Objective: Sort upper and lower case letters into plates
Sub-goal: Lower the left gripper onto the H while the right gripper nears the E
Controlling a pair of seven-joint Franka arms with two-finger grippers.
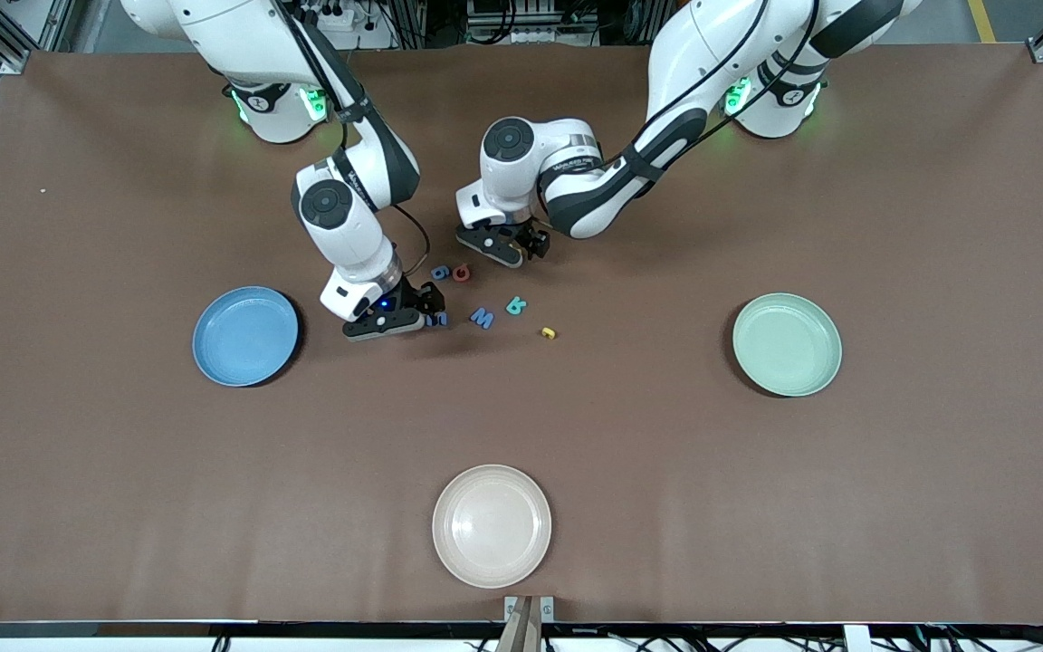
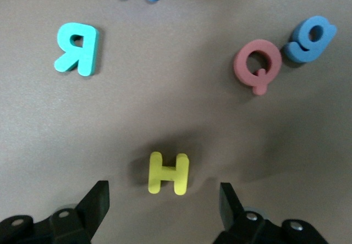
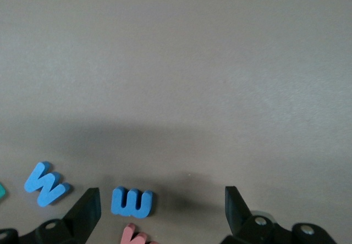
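Small toy letters lie in a loose cluster mid-table between the blue plate point(image 1: 245, 336) and the mint green plate point(image 1: 787, 344), and both plates hold nothing. My left gripper point(image 2: 164, 192) is open low over the table, its fingers wide on either side of a yellow H point(image 2: 169, 172) without touching it. Close by lie a teal R point(image 2: 77, 49), a red Q point(image 2: 258, 64) and a blue g point(image 2: 309, 38). My right gripper point(image 3: 162, 200) is open over a blue w point(image 3: 132, 201), next to a red letter point(image 3: 135, 236) and a blue W point(image 3: 47, 183).
A beige plate point(image 1: 492, 525) sits near the table's front edge. One more small yellow letter point(image 1: 549, 333) lies at the cluster's edge toward the mint plate. The two grippers point(image 1: 503, 246) point(image 1: 395, 319) work close together over the cluster.
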